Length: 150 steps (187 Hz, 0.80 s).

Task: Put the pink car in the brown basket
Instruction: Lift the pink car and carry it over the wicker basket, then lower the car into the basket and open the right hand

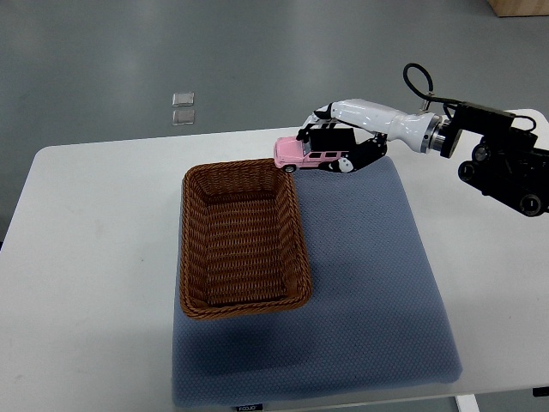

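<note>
It looked like a robotics lab or test room. A plain white desk (94, 249) stood on a bare grey floor (129, 51), with a blue-grey mat (377, 283) across it and two small clear squares (183, 107) lying on the floor at eleven o'clock.

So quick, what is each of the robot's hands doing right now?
Right hand: closed on the pink car, just past the brown basket's far right corner.
Left hand: not in the picture.
</note>
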Tool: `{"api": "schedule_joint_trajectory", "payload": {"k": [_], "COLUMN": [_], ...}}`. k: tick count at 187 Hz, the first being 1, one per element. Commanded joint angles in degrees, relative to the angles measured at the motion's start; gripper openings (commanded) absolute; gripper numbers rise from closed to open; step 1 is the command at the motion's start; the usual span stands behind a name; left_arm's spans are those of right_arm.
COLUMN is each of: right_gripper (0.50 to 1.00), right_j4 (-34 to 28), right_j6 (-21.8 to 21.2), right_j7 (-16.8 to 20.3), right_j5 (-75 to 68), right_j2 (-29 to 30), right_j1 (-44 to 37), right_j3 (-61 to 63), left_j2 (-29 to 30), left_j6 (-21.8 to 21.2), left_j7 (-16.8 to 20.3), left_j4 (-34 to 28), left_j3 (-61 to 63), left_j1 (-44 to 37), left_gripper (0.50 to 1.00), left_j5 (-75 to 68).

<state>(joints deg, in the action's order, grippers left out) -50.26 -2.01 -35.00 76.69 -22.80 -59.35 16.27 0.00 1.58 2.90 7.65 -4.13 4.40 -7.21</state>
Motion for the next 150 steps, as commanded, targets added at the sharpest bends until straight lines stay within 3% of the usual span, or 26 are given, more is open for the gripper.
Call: {"api": "schedule_joint_trajectory", "payload": {"k": [1,60,150], "right_gripper": [0.500,0.500,0.500], "right_j4": [0.43,3.85,8.43], "right_j6": [-0.10,0.08,0.78], "right_j7": [0.00,0.00,0.00], "right_j5": [0.04,0.30,0.65], "right_j2": [3.64,13.57,16.91], "right_j1": [-1.39,-3.06,-0.68], "right_j3": [-1.32,-7.13,-11.52], "left_j2": [0.00,0.00,0.00], "left_j6": [0.00,0.00,0.00], "left_j7": [-0.09,0.00,0.00], "left_j4": [0.00,0.00,0.08], "left_j3": [0.00,0.17,0.17], "left_j1": [0.00,0.00,0.00], "left_gripper": [1.000,1.000,1.000], "left_j5": [0.00,0.00,0.00]}}
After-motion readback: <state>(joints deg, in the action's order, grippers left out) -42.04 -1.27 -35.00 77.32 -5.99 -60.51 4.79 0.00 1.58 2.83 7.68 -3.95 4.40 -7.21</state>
